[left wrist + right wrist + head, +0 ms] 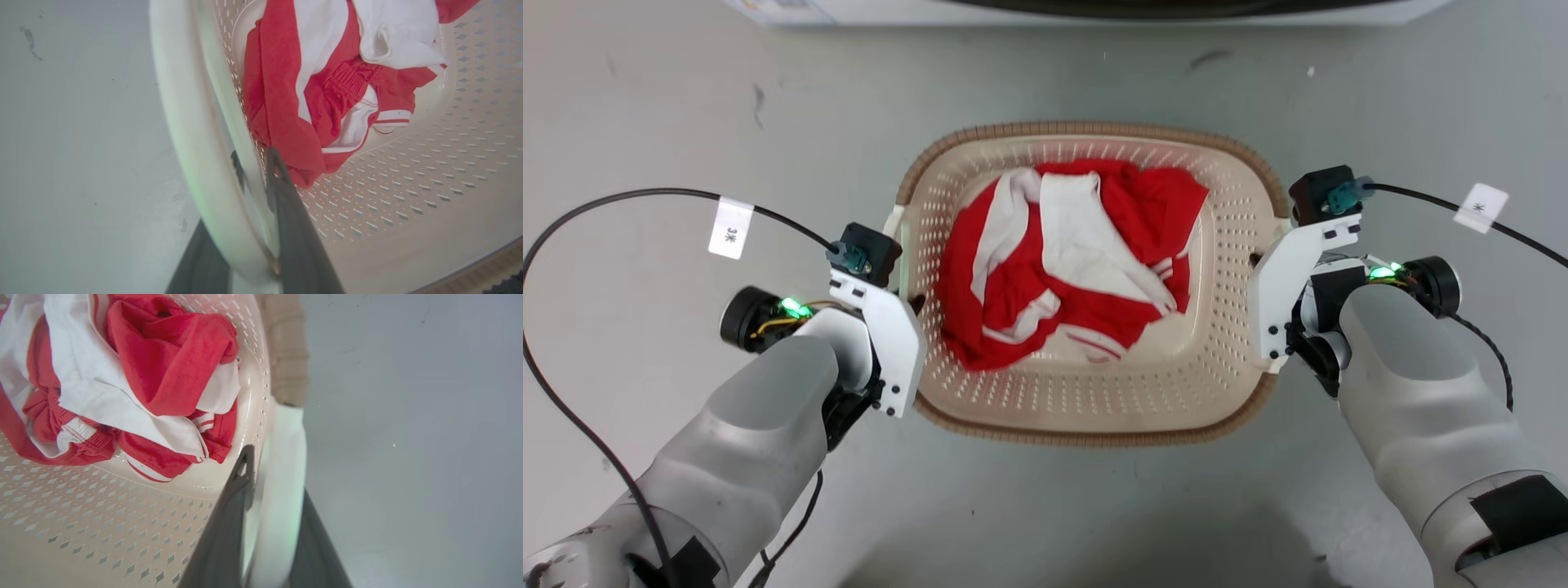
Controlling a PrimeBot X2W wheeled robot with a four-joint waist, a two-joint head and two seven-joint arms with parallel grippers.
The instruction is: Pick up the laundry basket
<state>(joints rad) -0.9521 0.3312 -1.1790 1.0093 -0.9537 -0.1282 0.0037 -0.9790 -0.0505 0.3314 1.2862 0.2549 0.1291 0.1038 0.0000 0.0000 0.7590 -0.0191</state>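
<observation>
On scuffed grey floor, laundry basket sits near a white appliance.

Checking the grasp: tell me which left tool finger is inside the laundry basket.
The finger on the right in the left wrist view, beside the red clothes; its twin lies outside the white handle, over the floor.

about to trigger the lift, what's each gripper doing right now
left gripper: closed on the laundry basket's left handle, one finger on each side
right gripper: closed on its right handle, likewise
</observation>
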